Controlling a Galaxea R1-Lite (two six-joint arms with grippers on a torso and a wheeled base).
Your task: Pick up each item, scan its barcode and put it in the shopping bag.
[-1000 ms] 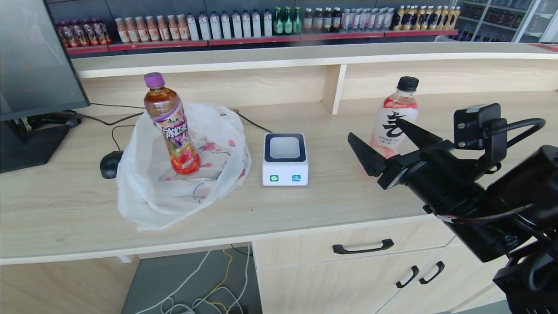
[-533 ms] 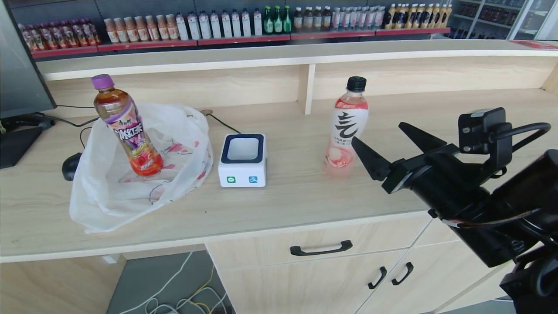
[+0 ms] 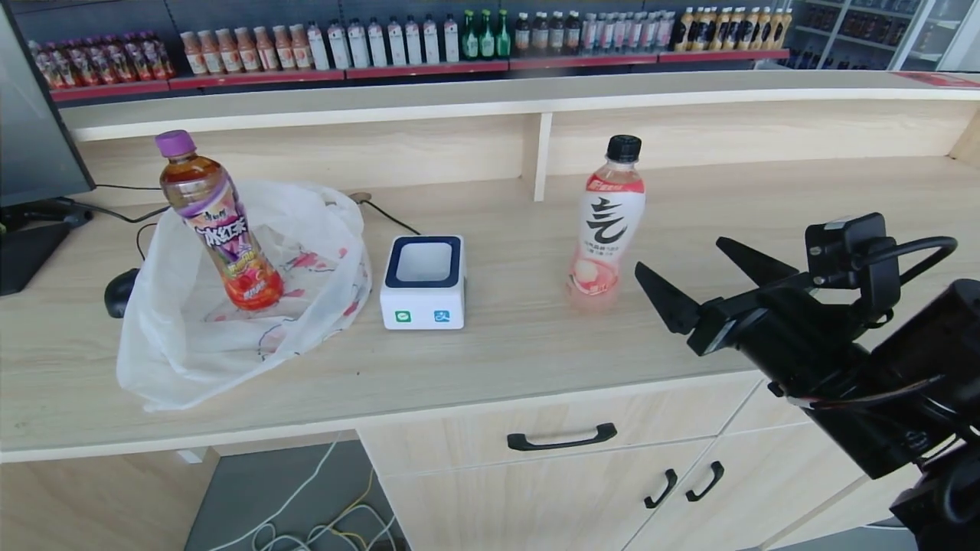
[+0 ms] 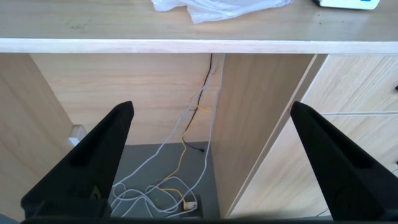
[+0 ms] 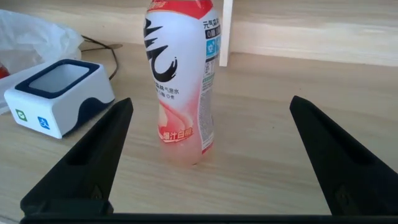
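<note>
A pink-and-white bottle (image 3: pixel 606 222) with a black cap stands upright on the wooden counter (image 3: pixel 490 344), right of the white barcode scanner (image 3: pixel 423 282). My right gripper (image 3: pixel 712 287) hangs open just to the bottle's right and a little nearer me, nothing between its fingers; the bottle (image 5: pixel 183 81) stands ahead of those fingers with the scanner (image 5: pixel 57 96) beside it. A tea bottle (image 3: pixel 214 222) with a purple cap stands inside the translucent shopping bag (image 3: pixel 230 306) at the left. My left gripper (image 4: pixel 211 162) is open, low in front of the counter's edge.
A black mouse (image 3: pixel 121 291) and a monitor stand (image 3: pixel 31 245) sit at the counter's far left, with cables behind the bag. A raised shelf with an upright divider (image 3: pixel 542 157) backs the counter. Drawers with black handles (image 3: pixel 561 439) lie below; loose cables (image 4: pixel 180 180) hang under the counter.
The head camera swung right, shifting the whole scene left. My right gripper has sunk slightly and still stands open beside the pink bottle.
</note>
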